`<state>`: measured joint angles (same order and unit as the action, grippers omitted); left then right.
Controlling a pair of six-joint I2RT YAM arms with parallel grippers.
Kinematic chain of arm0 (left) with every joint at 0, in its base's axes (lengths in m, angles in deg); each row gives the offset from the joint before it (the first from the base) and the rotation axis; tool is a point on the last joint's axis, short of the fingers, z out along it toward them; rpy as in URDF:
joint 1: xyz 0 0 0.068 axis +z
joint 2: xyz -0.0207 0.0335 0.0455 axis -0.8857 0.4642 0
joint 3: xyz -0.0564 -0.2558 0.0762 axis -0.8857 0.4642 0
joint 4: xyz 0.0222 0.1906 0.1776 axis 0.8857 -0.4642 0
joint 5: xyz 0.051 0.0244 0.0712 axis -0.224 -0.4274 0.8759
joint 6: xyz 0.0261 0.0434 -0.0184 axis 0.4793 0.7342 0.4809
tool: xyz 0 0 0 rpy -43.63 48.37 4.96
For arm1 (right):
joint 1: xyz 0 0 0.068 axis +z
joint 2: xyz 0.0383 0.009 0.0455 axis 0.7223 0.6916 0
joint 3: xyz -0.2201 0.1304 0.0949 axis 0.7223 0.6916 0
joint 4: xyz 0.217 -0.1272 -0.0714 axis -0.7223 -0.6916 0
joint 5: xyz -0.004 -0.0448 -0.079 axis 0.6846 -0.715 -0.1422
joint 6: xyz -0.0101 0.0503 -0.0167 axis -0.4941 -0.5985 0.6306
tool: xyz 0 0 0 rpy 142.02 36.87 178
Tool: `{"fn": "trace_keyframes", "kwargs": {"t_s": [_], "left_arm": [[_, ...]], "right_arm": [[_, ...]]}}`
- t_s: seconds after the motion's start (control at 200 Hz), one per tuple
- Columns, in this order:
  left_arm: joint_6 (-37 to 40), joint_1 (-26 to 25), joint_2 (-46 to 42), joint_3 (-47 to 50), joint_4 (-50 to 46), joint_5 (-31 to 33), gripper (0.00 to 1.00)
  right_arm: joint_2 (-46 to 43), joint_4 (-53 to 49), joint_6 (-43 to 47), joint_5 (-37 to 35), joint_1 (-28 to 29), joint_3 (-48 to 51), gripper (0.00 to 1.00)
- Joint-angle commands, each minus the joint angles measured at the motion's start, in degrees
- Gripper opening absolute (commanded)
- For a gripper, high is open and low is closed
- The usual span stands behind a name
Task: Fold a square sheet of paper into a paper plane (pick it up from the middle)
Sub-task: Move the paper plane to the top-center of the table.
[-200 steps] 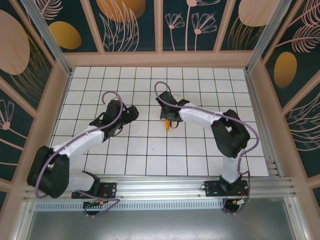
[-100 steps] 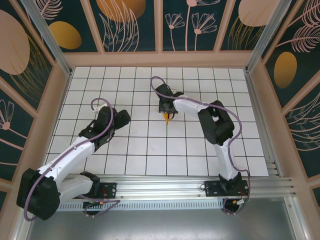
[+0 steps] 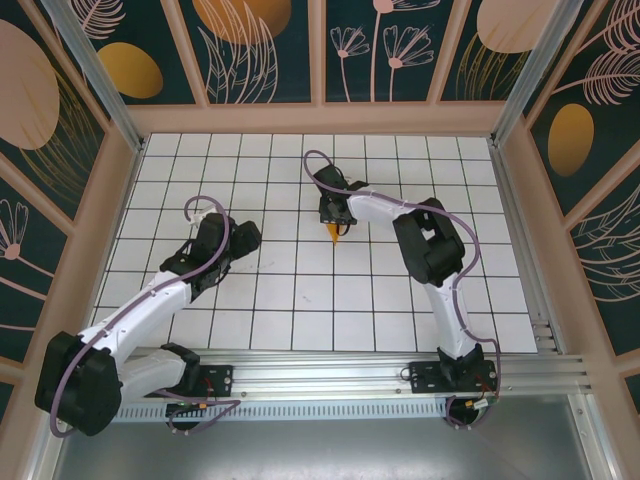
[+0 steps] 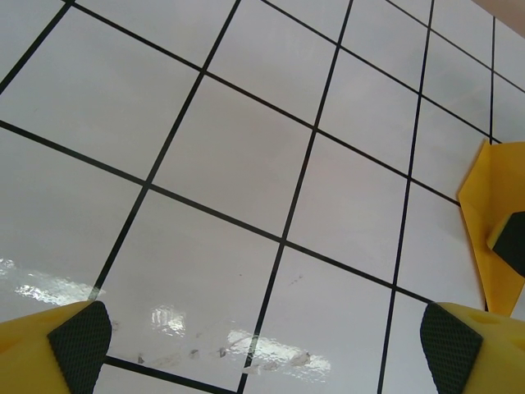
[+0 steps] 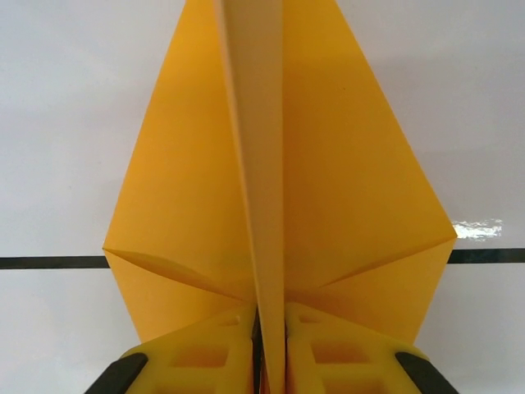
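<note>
The square sheet of paper is folded into an orange-yellow paper plane (image 5: 353, 189), pointed away from the camera, wings spread flat and a raised centre crease. My right gripper (image 5: 271, 324) is shut on that centre crease at the plane's wide end. From above, the right gripper (image 3: 334, 218) stands at mid-table with the plane's tip (image 3: 334, 236) poking out below it. My left gripper (image 3: 244, 238) is off to the left, apart from the plane. Its fingers are wide open (image 4: 262, 345) over bare tiles. An edge of the plane (image 4: 480, 222) shows at the right of the left wrist view.
The white gridded table (image 3: 300, 300) is bounded by a raised wooden rim (image 3: 320, 120) on the far and side edges. A metal rail (image 3: 330, 365) holding both arm bases runs along the near edge. Smudges and glare mark the tile under the left gripper (image 4: 271, 361).
The left arm has drawn back to the left, away from the plane, with its jaws a little wider. The right gripper has carried the plane slightly toward the far side.
</note>
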<state>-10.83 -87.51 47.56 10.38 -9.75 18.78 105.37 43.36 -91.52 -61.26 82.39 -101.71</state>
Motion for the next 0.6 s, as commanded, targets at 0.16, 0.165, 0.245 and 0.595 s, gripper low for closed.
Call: {"fn": "trace_keyframes", "kwargs": {"t_s": [0.16,0.165,0.245,0.595], "left_arm": [[1.4,0.3,0.44,0.66,-0.16,-0.27,0.99],[1.4,0.3,0.44,0.65,-0.16,-0.27,0.99],[1.4,0.3,0.22,0.34,-0.3,-0.27,0.98],[1.96,0.3,-1.13,-4.53,-1.55,2.0,0.99]], "right_arm": [[2.54,-1.53,-0.96,0.48,0.46,-0.89,0.14],[2.48,-1.56,-0.96,0.43,0.48,-0.97,0.14],[1.76,-3.16,-0.7,-0.6,0.85,-3.12,0.16],[-12.18,-8.9,-1.28,-4.21,0.91,-9.01,0.58]]}}
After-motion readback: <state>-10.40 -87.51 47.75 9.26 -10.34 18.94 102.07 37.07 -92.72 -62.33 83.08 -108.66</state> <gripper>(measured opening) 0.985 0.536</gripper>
